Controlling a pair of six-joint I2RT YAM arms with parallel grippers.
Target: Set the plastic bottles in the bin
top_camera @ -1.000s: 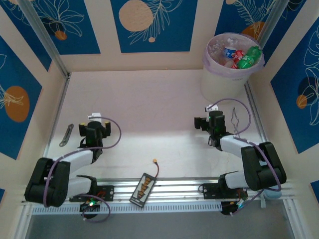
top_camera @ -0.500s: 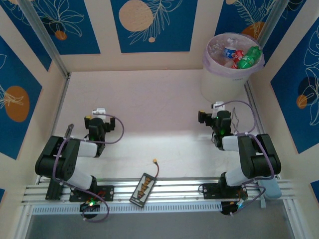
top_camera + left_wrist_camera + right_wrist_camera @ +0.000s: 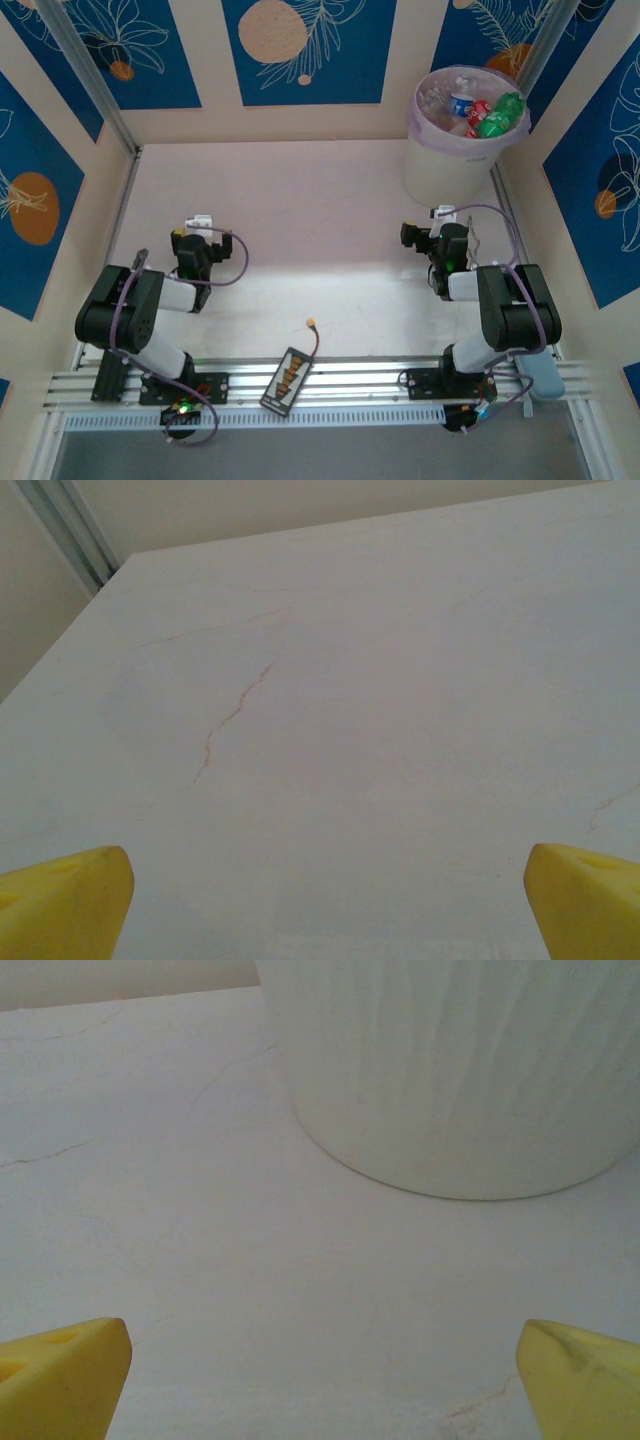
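Several plastic bottles [image 3: 478, 112] are held in the bin [image 3: 440, 175], placed at the upper right of the top view. The left fingers [image 3: 62, 905] and right fingers [image 3: 62, 1380] are spread wide, nothing gripped, low over the bench [image 3: 300, 200], the right ones near the bin's base.

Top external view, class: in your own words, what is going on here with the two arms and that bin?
Two robot arms are idle, with plastic bottles in a bin. The plastic bottles I can see all lie inside the bin, at the table's far right corner. Both arms sit folded low near their bases. The left gripper is open and empty over bare table. The right gripper is open and empty too, facing the bin's white wall. The job looks finished.
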